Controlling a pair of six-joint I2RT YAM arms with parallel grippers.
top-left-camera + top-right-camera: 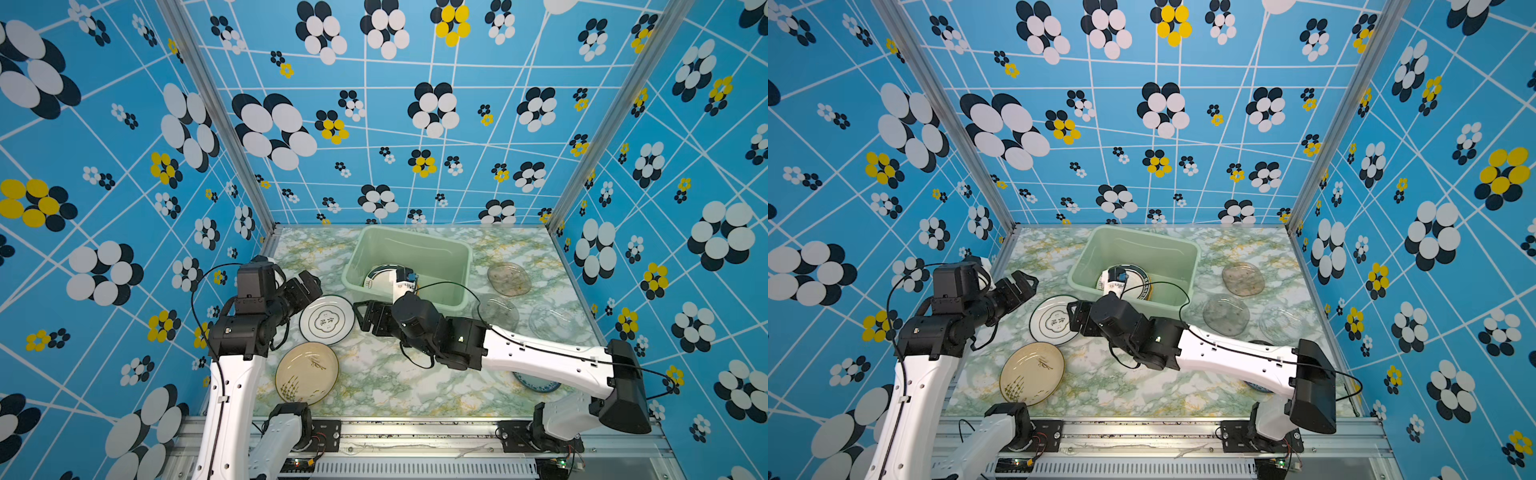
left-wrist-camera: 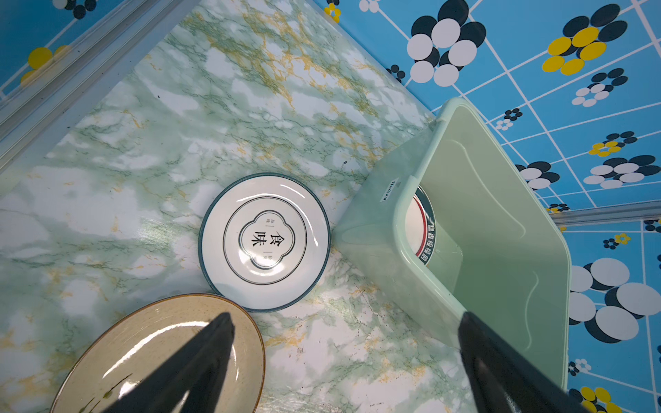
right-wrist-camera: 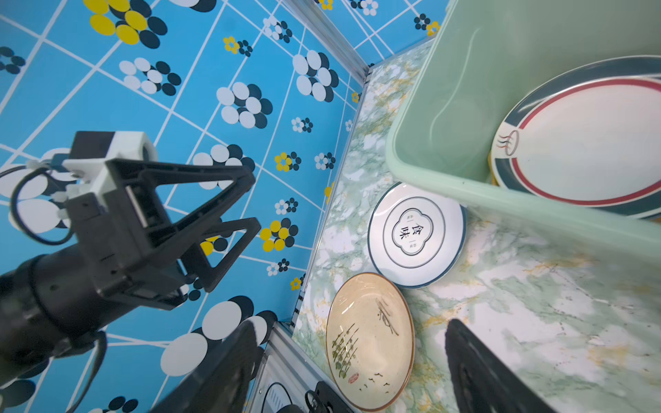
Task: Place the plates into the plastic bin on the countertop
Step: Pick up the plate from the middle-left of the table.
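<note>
Top views: stacked plates in the bin, the others on the worktop (image 1: 395,374).
In both top views the plastic bin (image 1: 440,266) sits at frame centre, with a red-ringed white plate (image 1: 380,276) inside its lower-left end. A lettered white plate (image 1: 327,320) lies just beside the bin's lower-left corner, and a cream plate (image 1: 306,373) lies below that. Three see-through plates (image 1: 496,312) lie at centre right. The left jaws and right jaws both stand wide apart, gripping nothing.

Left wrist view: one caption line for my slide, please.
Open left hand facing a white plate beside the green bin and a cream plate.
</note>
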